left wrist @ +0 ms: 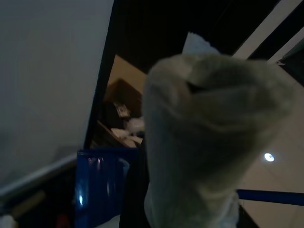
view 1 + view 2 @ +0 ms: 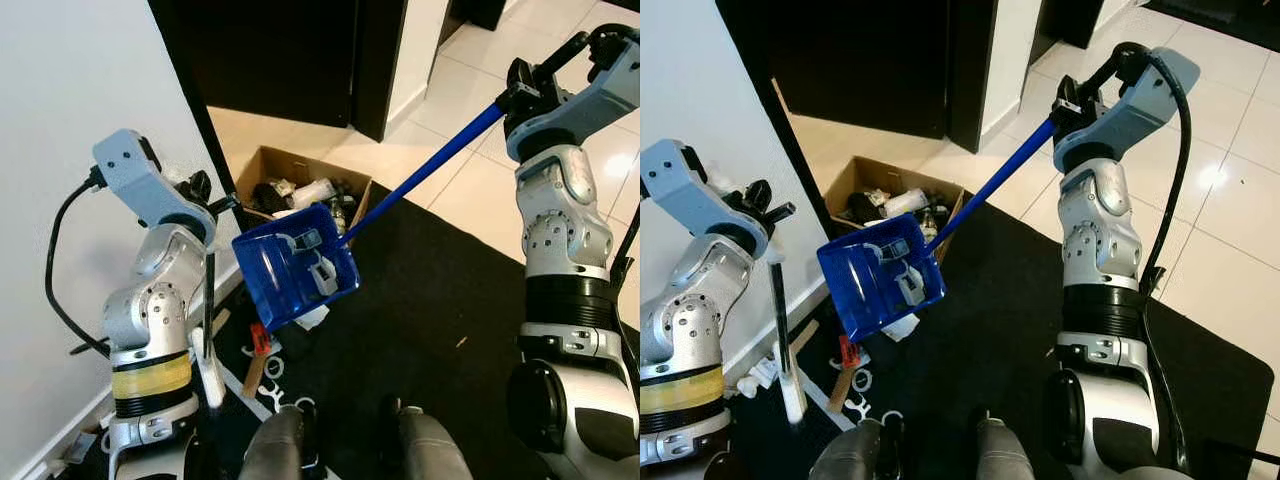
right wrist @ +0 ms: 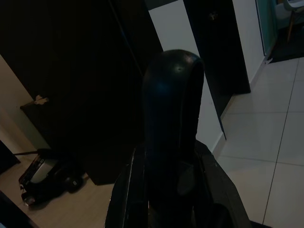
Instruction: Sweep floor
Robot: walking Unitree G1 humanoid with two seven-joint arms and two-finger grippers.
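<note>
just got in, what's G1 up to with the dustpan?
The right end effector holds the blue handle of a long-handled dustpan, lifted off the floor with a few bits of debris in its scoop, beside an open cardboard box of trash by the wall. The left end effector holds a thin dark stick upright, probably the broom. The robot stands on a black rug.

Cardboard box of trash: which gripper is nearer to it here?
Left. The left gripper sits by the wall just beside the cardboard box. The right gripper is farther off over the tiles, holding the blue dustpan handle's far end.
</note>
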